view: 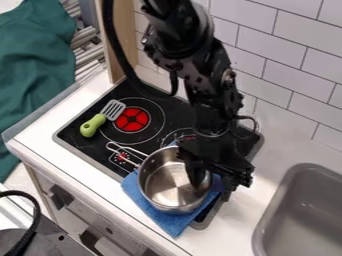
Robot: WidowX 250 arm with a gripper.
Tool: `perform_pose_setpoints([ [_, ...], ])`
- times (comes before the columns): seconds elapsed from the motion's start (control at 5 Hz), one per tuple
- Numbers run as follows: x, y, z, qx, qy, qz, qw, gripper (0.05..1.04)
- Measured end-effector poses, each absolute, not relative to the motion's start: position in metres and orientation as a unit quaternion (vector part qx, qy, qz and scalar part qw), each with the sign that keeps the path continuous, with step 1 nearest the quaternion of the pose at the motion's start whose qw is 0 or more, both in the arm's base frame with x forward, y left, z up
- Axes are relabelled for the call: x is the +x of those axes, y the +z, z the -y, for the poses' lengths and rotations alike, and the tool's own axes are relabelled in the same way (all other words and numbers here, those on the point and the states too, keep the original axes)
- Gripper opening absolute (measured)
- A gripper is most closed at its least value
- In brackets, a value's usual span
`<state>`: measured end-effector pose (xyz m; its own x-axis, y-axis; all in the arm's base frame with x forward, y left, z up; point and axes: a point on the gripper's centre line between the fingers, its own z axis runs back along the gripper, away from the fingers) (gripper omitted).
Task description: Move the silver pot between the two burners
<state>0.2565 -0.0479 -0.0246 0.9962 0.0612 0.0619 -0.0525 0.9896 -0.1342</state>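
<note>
The black gripper [210, 186] is low at the pot's right side, open across the rim, with one finger inside the pot and the other outside. The silver pot [160, 187] stands upright on a blue cloth at the stove's front right part, its wire handle pointing to the upper left. On the black stove [87, 145], the left burner [132, 120] shows a red centre. The right burner [180, 134] is partly hidden behind the arm and pot.
A green-handled spatula [97, 122] lies across the left burner's left edge. The blue cloth [157, 218] stops short of the counter's front. A grey sink [300, 210] is at the right, and a tiled wall [294, 75] rises behind.
</note>
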Motion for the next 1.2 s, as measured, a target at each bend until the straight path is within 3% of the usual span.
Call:
perform_pose_setpoints([
  [0.2,0.257,-0.027,0.047,-0.066,0.026,0.035,0.997,0.344],
  [0.4,0.256,-0.028,0.047,-0.068,0.029,0.036,0.997,0.157],
  [0.6,0.257,-0.028,0.047,-0.067,0.028,0.037,0.997,0.078],
  [0.8,0.255,-0.024,0.045,-0.051,0.030,0.034,0.998,0.072],
  [1.2,0.280,0.038,0.036,0.009,0.151,0.100,0.983,0.056],
])
